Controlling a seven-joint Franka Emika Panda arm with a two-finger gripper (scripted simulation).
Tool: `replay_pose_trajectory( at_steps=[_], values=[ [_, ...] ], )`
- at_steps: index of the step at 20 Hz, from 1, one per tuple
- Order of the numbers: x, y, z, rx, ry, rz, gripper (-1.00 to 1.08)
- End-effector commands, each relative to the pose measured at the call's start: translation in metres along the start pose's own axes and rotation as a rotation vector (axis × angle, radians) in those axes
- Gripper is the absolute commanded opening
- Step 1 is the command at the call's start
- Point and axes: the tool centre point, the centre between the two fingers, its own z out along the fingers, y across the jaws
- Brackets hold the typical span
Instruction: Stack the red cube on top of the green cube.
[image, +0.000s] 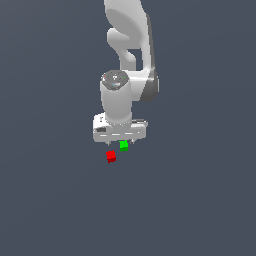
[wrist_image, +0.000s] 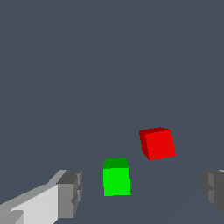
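I am holding my white two-fingered gripper (image: 120, 142) above the flat dark grey floor (image: 200, 200), with its jaws standing wide apart and nothing between its grey fingertips (wrist_image: 70, 192); it is gripping neither cube. Going from the exterior view's left, the small plain bright red cube (image: 111, 157) is sitting on the floor just beyond my gripper's lower edge, turned a little askew. Just to its right and slightly farther back, the small plain bright green cube (image: 124, 145) is lying right under the gripper body. In the wrist view the green cube (wrist_image: 117, 177) is showing between my two fingers, with the red cube (wrist_image: 157, 143) near it but apart, the two not touching.
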Motion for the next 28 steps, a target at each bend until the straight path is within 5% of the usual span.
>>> replay_pose_trajectory(
  at_steps=[1,13,28],
  values=[
    [-0.002,0.012,0.016,0.0,-0.008,-0.036,1.0],
    [-0.004,0.051,0.069,-0.002,-0.034,-0.161,1.0],
    [-0.003,0.053,0.082,-0.003,-0.037,-0.169,1.0]
  ],
)
